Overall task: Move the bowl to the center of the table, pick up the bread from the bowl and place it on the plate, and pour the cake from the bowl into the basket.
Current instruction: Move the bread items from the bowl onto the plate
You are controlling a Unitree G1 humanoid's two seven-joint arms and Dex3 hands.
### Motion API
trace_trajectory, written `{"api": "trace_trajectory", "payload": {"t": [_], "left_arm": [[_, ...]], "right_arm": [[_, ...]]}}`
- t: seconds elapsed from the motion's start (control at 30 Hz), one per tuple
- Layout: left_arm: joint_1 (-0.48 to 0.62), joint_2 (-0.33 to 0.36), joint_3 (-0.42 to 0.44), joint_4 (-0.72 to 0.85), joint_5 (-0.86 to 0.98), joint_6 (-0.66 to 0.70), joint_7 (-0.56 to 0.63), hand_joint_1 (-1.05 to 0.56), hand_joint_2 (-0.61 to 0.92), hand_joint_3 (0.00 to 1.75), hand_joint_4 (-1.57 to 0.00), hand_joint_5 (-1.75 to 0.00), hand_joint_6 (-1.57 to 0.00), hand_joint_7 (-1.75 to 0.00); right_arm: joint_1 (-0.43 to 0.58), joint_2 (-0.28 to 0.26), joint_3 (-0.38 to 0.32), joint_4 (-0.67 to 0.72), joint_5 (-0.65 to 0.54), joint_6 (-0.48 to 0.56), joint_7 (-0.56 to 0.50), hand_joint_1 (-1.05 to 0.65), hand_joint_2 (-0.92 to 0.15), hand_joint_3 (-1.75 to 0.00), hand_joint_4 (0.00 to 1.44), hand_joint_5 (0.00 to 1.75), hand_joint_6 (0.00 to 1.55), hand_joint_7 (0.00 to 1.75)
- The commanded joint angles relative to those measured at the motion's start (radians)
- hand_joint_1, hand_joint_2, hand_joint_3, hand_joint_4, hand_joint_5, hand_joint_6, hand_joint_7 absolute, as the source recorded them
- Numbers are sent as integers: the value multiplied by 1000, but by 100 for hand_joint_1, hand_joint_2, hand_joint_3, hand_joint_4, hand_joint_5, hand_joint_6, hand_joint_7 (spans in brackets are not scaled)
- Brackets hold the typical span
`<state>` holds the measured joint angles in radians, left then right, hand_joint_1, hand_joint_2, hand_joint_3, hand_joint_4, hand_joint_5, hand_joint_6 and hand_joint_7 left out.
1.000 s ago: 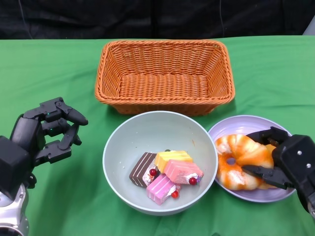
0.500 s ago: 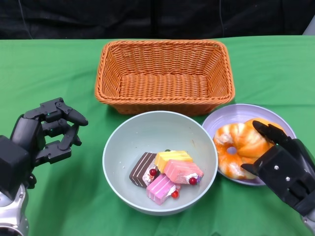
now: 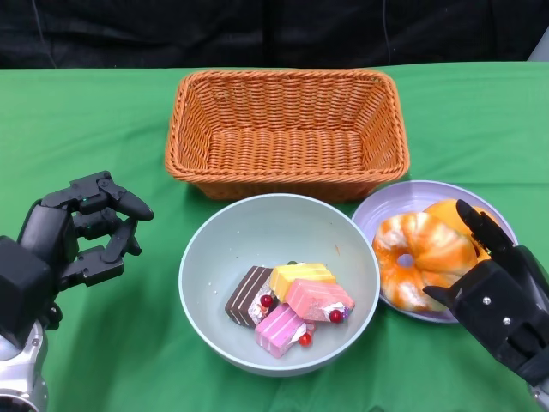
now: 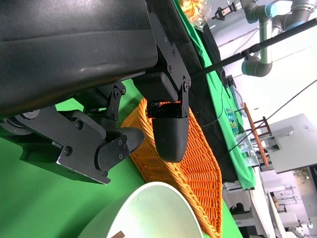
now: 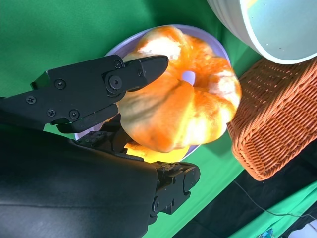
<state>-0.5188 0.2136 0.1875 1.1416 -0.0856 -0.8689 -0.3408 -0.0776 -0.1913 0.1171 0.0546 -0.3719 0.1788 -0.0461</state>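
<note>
The pale green bowl [image 3: 214, 257] stands in the middle of the table before me, with several small cake pieces [image 3: 292, 305] in it. To its right the orange ring-shaped bread [image 3: 425, 262] lies on the purple plate [image 3: 403, 199]. My right hand [image 3: 502, 300] is at the bread's right side with its fingers [image 5: 99, 82] stretched out above and below the bread [image 5: 183, 104], not clenched on it. To the left of the bowl my left hand [image 3: 77, 232] hovers, loosely curled and holding nothing. The orange wicker basket [image 3: 287, 133] sits empty behind the bowl.
Green cloth covers the table. The basket's front wall nearly meets the bowl's far rim, and the plate touches the bowl on its right. In the left wrist view, the basket [image 4: 188, 168] and the bowl's rim [image 4: 148, 208] lie beyond my left hand [image 4: 99, 99].
My right hand let go of the bread on the plate, straightened its fingers and stayed at the bread's right side. The plate shifted a little away from me. The left hand stayed still.
</note>
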Motion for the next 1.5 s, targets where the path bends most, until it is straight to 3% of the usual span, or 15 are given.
{"api": "trace_trajectory", "payload": {"t": [0.03, 0.3, 0.47, 0.57, 0.63, 0.77, 0.87, 1.03, 1.17, 1.5], "left_arm": [[-5, 21, 6, -1, -5, 7, -5, 3, 69, 91, -77, -158, -79, -121], [-4, 18, 7, -3, -8, 12, -8, 3, 68, 92, -76, -158, -79, -120], [-2, 17, 3, -7, 0, 9, 5, 3, 67, 93, -76, -158, -79, -120], [-4, 16, 3, -7, -3, 12, 1, 2, 68, 92, -76, -158, -79, -120], [-5, 16, 3, -8, -2, 18, 3, 3, 68, 92, -75, -158, -79, -120], [-7, 18, 4, -8, -3, 21, 2, 3, 69, 91, -77, -157, -79, -119], [-8, 22, 4, -8, -2, 21, 2, 3, 69, 90, -77, -157, -80, -119], [-9, 30, 3, -7, 0, 19, -2, 2, 70, 89, -77, -156, -80, -117], [-9, 35, 6, -6, -5, 2, -13, 3, 71, 87, -77, -153, -81, -115], [4, 70, -28, -24, 64, -104, 28, -3, 63, 88, -83, -137, -85, -104]], "right_arm": [[16, -20, -20, -20, 13, -4, 12, -49, -92, -11, 73, 15, 13, 2], [28, -25, -23, -40, -22, -32, -38, -52, -92, -11, 95, 17, 31, 7], [65, -1, -51, -90, -37, -99, -143, -36, -92, -5, 102, 21, 58, 10], [101, 4, -73, -152, -45, -110, -181, -30, -92, -4, 102, 30, 73, 8], [127, 3, -90, -194, -49, -123, -198, -25, -92, -3, 90, 50, 84, 5], [170, 9, -109, -244, -37, -159, -206, -18, -92, -7, 90, 61, 102, 11], [218, 24, -124, -264, 33, -233, -183, -13, -92, -14, 90, 90, 114, 18], [273, 57, -135, -307, 79, -248, -165, -12, -92, -15, 81, 116, 111, 30], [295, 79, -142, -333, 105, -248, -152, -10, -92, -18, 74, 130, 87, 75], [331, 122, -141, -345, 154, -340, -141, -12, -92, -21, 70, 147, 70, 112]]}}
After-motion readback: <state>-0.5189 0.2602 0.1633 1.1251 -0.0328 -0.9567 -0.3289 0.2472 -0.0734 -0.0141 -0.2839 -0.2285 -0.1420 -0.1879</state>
